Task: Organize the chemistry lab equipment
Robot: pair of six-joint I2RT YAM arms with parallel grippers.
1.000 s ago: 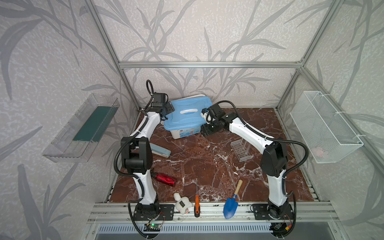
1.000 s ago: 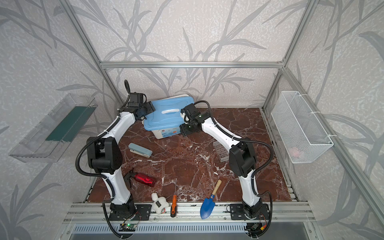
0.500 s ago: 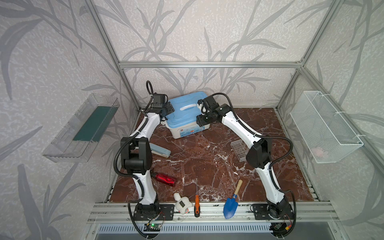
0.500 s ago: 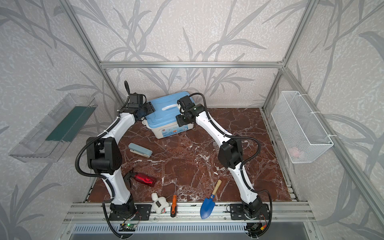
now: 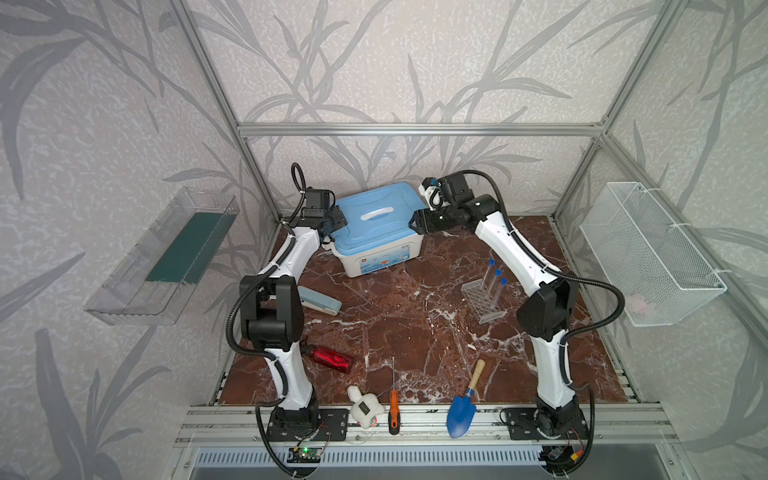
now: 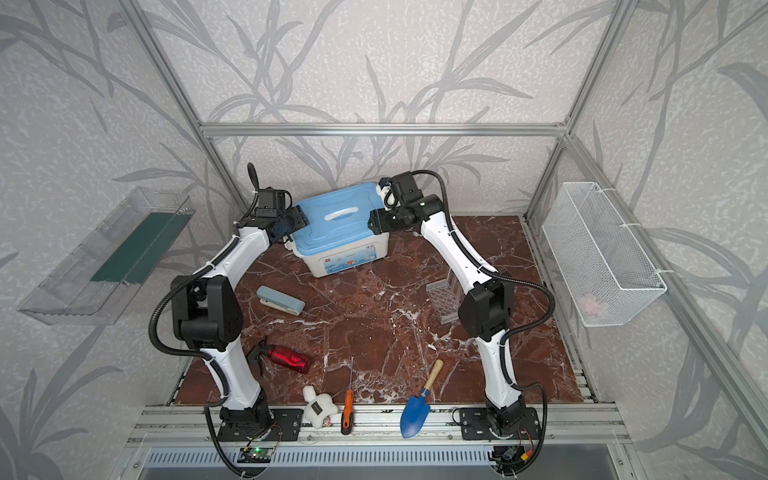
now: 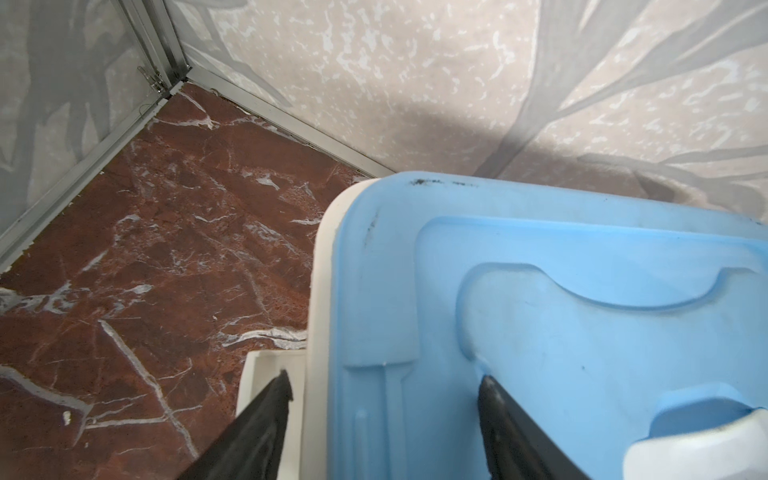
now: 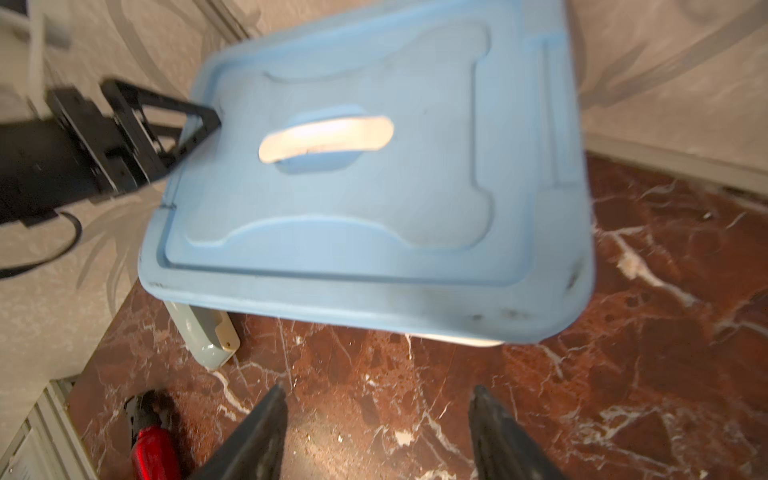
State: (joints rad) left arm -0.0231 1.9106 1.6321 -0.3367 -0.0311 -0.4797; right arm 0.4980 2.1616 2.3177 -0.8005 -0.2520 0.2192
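Tubes: three blue-capped test tubes (image 5: 494, 286) stand in the clear grid rack (image 5: 477, 302), right of table centre, well apart from both grippers.
Handling: probably light, slick and brittle (thin clear walls), so pinch gently just below a cap; the rack looks stiff and light.
Left gripper (image 7: 384, 382): jaws wide, straddling the end edge of the blue lid (image 7: 561, 299), one finger on the lid, nothing clamped.
Right gripper (image 8: 378, 395): jaws wide, empty, just short of the lid's other end.

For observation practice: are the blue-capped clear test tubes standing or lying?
Standing: the blue-capped test tubes rise upright from the clear grid rack.
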